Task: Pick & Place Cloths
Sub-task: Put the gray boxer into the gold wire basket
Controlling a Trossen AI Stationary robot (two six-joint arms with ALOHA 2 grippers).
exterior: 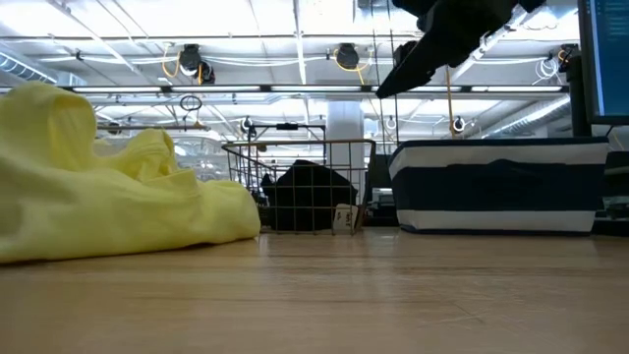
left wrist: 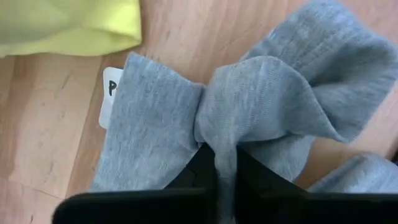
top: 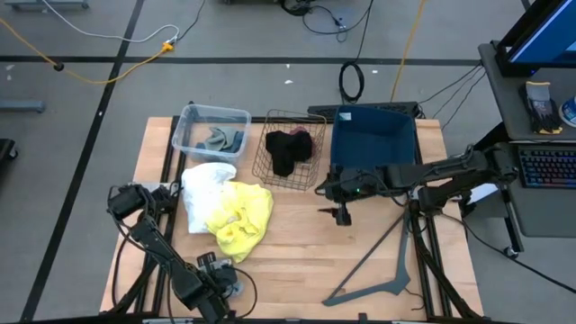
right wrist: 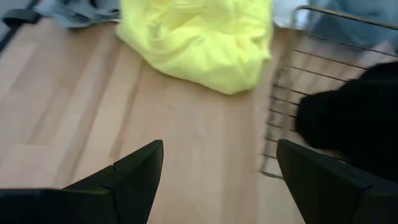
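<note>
A light grey cloth (left wrist: 155,124) with a white tag (left wrist: 111,93) lies on the wooden table near its front left. My left gripper (left wrist: 221,186) stands over it, pointing down and shut on it; in the high view it shows as my left gripper (top: 220,274). Beside the grey cloth lie a yellow cloth (top: 241,218) and a white cloth (top: 205,187). My right gripper (top: 342,214) hangs open above the table's middle with nothing between its fingers (right wrist: 140,168). A black cloth (top: 286,151) lies in the wire basket (top: 270,171). My left gripper pinches a gathered ridge of the light grey cloth (left wrist: 222,146) between its two fingers, near the cloth's middle. The fingers come from above, pointing down. The fabric puckers in toward the fingers, and the rest of it lies spread on the table.
A clear plastic bin (top: 191,117) holding grey-green cloths, the wire basket and a dark blue bin (top: 373,144) stand in a row along the far side. A grey V-shaped metal bar (top: 389,270) lies at the front right. Bare wood lies between the yellow cloth and the bar.
</note>
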